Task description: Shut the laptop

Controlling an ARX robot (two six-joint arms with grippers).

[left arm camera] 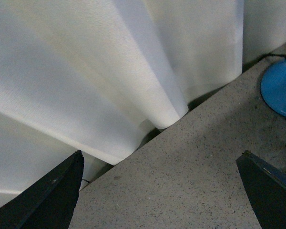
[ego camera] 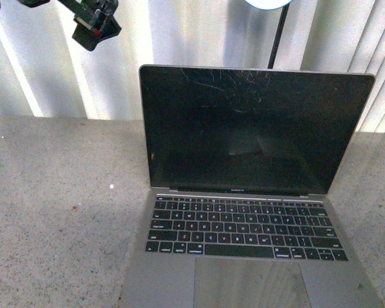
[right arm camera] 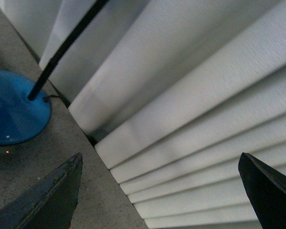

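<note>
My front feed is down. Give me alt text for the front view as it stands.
An open silver-grey laptop sits on a speckled grey table, its scratched black screen upright and dark. Part of the left arm hangs at upper left before white curtains.

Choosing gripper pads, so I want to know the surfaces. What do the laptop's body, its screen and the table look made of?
Laptop body: seems matte silver-grey metal, likely aluminium, with an even, dull sheen. Screen: glossy black glass or plastic; fine scratches and reflections show. Table: speckled grey stone or composite, matte, by its grainy flecks.
</note>
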